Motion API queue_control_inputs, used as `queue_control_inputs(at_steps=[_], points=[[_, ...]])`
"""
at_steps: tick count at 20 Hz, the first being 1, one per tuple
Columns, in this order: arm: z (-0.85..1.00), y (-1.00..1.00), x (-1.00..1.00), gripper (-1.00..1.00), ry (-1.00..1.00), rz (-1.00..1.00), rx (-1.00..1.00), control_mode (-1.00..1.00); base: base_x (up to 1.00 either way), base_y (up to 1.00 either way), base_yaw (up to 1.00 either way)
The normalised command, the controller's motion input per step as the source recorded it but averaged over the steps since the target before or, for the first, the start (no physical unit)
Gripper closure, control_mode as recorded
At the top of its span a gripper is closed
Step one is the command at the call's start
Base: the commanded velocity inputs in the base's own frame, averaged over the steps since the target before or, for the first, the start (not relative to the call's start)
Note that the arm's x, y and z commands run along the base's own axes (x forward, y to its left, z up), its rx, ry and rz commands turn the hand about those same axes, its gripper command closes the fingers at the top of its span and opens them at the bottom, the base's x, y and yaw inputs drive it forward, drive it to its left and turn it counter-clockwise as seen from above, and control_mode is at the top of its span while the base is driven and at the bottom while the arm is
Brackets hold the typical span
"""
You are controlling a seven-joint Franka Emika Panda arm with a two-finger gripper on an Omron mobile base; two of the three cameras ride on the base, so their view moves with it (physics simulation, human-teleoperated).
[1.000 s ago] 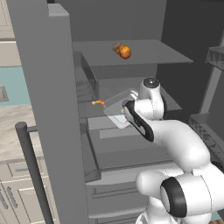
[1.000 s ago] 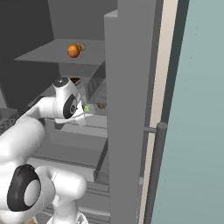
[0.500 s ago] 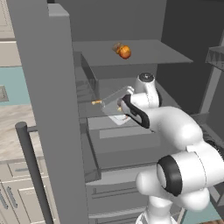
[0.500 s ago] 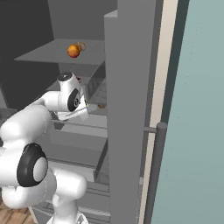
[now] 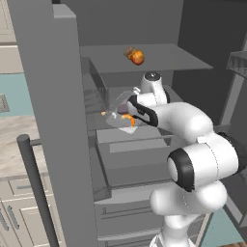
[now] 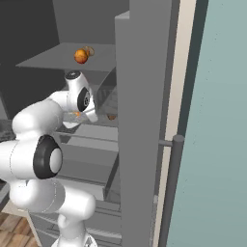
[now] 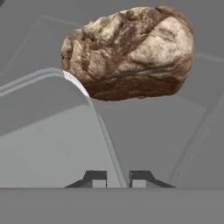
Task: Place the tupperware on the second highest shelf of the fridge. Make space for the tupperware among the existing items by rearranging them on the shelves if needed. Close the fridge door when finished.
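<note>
My fingers (image 7: 117,178) stand nearly together astride the tupperware (image 5: 118,116) rim, facing a lumpy brown food (image 7: 131,50).

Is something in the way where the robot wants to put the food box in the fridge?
Yes. A lumpy brown-and-cream round food sits on the grey shelf board, straight ahead of the gripper and just past the rim of the pale grey-white tray it holds.

Arm extended forward, hand (image 7: 117,178) nearly closed
</note>
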Motion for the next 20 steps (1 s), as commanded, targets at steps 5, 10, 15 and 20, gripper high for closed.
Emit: queue_control_inputs(at_steps=[5,10,15,20], points=[[-0.02,0.00,0.55,1.00,-0.07,-0.02,0.00,-1.00,0.00,0.00,0.00],[-0.07,0.03,0.50,-1.00,-0.19,-0.07,0.00,-1.00,0.00,0.00,0.00],[-0.04,0.01,0.39,-1.00,-0.24,-0.07,0.00,-1.00,0.00,0.00,0.00],[-0.03,0.00,-0.10,-1.00,-0.29,-0.03,0.00,-1.00,0.00,0.00,0.00]])
